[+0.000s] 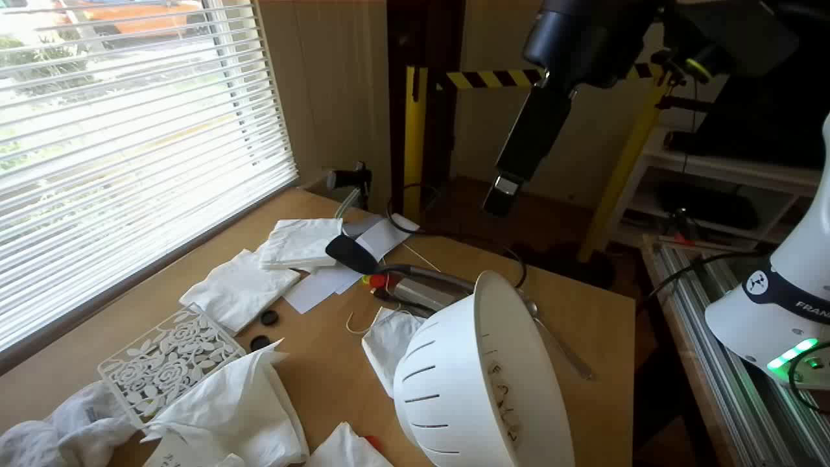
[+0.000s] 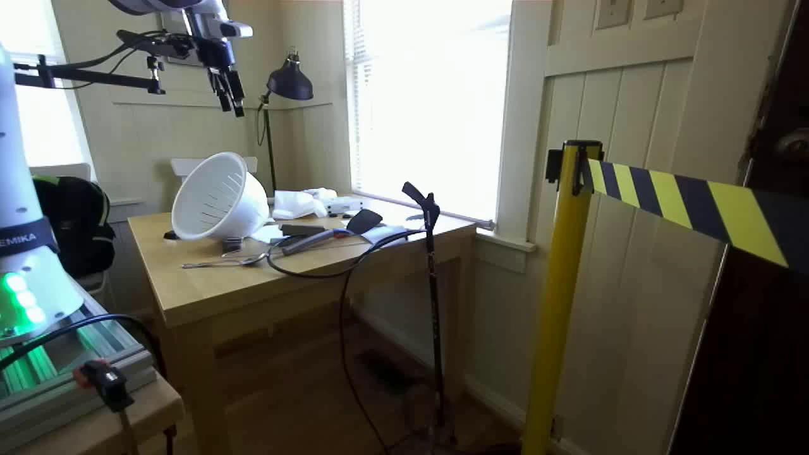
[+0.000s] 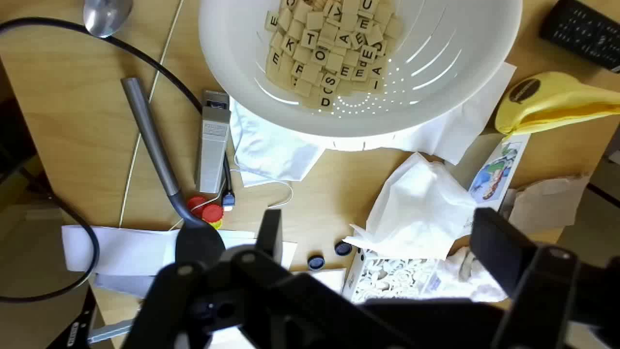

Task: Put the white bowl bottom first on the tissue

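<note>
Fingers (image 3: 501,249) stand apart, empty. In the wrist view the tilted white bowl (image 3: 334,121) sits at 12 o'clock; best pinch its 6 o'clock rim and level it slowly, lest letter tiles (image 3: 334,53) spill.

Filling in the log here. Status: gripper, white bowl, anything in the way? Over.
Gripper open, empty, above the table. White bowl tilted, not bottom-down. Letter tiles inside might spill; spatula lies nearby.

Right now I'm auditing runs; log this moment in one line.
black gripper: open, empty, above pale wooden table | slotted white plastic bowl: tilted, ungrasped, holding cream square letter tiles
</note>
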`<action>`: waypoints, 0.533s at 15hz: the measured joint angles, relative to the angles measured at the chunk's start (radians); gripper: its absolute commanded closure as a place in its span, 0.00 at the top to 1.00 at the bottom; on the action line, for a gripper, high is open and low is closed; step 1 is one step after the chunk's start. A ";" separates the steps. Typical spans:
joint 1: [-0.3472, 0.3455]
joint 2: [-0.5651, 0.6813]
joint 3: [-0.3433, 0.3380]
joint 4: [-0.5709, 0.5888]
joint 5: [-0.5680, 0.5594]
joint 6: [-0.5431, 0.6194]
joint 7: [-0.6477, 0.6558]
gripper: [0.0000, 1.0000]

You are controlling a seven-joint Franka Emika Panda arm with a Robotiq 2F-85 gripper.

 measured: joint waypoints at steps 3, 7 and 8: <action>0.000 0.000 0.000 0.000 0.000 0.000 0.000 1.00; 0.004 0.000 -0.003 -0.001 0.000 0.010 -0.022 1.00; 0.014 0.000 -0.009 -0.004 0.000 0.036 -0.066 1.00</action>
